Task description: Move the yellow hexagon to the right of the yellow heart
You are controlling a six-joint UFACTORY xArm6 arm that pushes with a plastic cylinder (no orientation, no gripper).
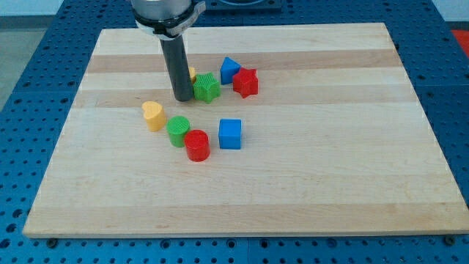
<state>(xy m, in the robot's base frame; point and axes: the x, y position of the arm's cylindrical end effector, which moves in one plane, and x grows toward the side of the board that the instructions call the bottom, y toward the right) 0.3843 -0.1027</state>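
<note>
While the wooden board (308, 191) lies flat, my tip (181, 99) touches it above and right of the yellow heart (152, 116), no jaws to open or close. Yellow hexagon (192, 74) peeks out just right of the rod, mostly hidden, beside the green star (207, 88).

The setup is pretty plain: a light wooden board (293, 191) made of long glued strips running side to side, with slightly different tones from strip to strip. It sits on a blue surface (29, 88) covered in a regular grid of small holes, which shows on every side of the board. Lighting is even and soft, barely any shadows. At the view's top there's a pale strip (44, 6), too little to tell what it is.
</note>
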